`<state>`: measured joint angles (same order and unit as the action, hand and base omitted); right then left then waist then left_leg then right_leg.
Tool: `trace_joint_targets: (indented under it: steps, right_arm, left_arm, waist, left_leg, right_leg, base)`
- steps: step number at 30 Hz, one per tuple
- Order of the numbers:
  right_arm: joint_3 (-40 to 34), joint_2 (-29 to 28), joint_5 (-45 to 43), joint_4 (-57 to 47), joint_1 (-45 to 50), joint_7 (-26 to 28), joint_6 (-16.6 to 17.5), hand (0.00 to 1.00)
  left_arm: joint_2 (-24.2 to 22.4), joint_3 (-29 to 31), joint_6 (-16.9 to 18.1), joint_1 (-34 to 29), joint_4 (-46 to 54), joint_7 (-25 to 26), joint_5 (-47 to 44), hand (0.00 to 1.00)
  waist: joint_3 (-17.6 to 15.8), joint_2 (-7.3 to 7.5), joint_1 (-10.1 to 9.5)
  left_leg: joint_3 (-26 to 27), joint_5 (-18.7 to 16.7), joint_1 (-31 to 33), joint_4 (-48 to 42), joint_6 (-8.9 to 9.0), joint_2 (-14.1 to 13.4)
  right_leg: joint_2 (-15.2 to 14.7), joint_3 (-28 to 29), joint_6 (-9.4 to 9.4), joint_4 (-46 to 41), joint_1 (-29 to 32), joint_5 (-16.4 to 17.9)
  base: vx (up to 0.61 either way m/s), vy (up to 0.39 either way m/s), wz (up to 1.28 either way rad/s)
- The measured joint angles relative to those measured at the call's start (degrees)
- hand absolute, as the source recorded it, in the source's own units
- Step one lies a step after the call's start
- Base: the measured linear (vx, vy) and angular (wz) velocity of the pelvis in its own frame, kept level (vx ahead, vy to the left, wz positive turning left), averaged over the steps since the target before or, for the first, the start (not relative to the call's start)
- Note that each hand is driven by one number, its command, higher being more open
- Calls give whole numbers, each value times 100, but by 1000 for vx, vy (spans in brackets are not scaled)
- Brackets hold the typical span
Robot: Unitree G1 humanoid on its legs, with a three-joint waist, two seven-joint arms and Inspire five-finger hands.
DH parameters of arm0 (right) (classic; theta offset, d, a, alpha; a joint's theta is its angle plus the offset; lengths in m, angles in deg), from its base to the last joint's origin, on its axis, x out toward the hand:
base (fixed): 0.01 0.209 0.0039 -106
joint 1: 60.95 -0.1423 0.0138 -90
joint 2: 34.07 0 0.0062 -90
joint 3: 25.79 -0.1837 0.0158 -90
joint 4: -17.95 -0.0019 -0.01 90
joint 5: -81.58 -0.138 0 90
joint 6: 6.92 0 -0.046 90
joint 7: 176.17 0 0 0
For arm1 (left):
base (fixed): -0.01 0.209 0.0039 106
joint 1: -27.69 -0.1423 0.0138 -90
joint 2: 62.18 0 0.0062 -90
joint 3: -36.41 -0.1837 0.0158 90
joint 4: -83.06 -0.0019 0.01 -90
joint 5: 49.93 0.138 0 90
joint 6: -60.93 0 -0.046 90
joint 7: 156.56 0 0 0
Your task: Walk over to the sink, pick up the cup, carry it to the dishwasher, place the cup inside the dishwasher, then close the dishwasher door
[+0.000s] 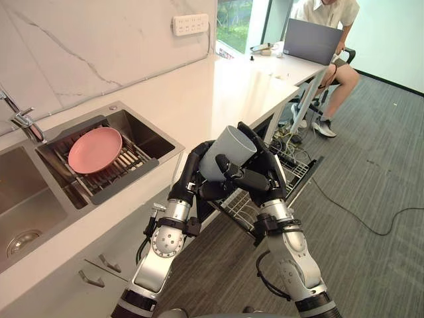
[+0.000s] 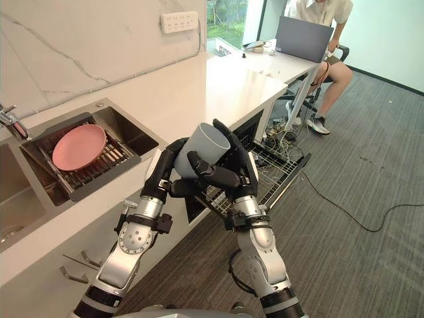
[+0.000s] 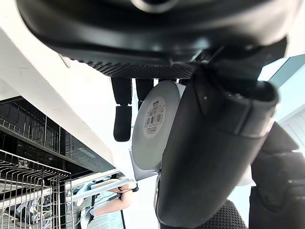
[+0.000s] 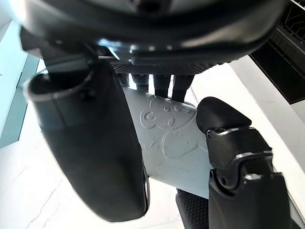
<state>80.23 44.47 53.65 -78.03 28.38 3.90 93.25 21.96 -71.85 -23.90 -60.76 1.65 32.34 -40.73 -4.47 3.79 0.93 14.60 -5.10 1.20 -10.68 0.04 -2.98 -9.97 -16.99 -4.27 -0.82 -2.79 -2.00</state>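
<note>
Currently the grey cup (image 1: 227, 149) hangs clasped between both hands, tilted with its mouth up and away, beside the worktop (image 1: 218, 93) edge and above the pulled-out dishwasher rack (image 1: 295, 171). The left hand (image 1: 191, 173) curls round its base end; the right hand (image 1: 258, 179) wraps fingers and thumb round its wall. My worry: if one hand loosens before the other grips firmly, the smooth cup could slip and drop onto the wires or floor
</note>
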Motion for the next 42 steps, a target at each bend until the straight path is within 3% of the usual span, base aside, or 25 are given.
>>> trace_joint_targets:
  steps: [5,6,19,20,26,33,42]
  right_arm:
    - [9,-1,9,1,-42,-2,-18,90]
    - [9,0,10,3,-92,-11,-23,30]
    - [-97,235,57,263,-273,-269,-267,30]
    - [-94,234,57,264,-274,-268,-272,30]
    - [-158,222,171,300,-397,-268,-273,30]
    - [-530,-71,664,148,-473,-284,-242,30]
    - [-1664,-354,1483,-38,-339,-766,-14,30]
  left_arm:
    - [0,0,-9,23,-7,1,4,30]
    - [1,0,-14,85,-30,1,25,30]
    - [62,-159,-16,215,-430,47,121,30]
    - [81,-176,-16,212,-430,83,122,90]
    - [81,-200,-2,107,-331,127,132,90]
    - [-192,-218,13,-461,506,210,89,90]
    - [-490,178,514,-930,1353,193,-302,90]
  waist:
    - [2,-1,1]
    - [3,-1,-1]
    - [13,-4,-6]
    - [14,-4,-10]
    - [16,-10,-12]
    - [23,-23,-26]
    - [115,-179,-44]
  left_leg:
    - [-3,-1,65,-50,-2,-6]
    - [-6,-2,101,-69,-3,-9]
    - [-85,-19,294,-256,-29,-19]
    - [-95,-19,328,-279,-29,-25]
    - [-132,-19,376,-339,-29,-31]
    - [-164,-18,339,-311,-28,-32]
    - [-230,47,211,-37,3,0]
  right_leg:
    - [1,-1,-2,0,43,-13]
    - [2,-2,1,1,68,-22]
    - [4,-8,-19,29,131,-120]
    - [7,-15,-10,29,150,-124]
    - [12,-42,15,42,148,-142]
    - [28,-78,23,85,78,-138]
    - [41,-173,2,163,-14,-116]
  base:
    - [-7,0,0]
    - [0,0,0]
    - [-27,1,1]
    - [-66,-5,3]
    - [-41,-4,3]
    - [-8,-8,2]
    - [12,-9,4]
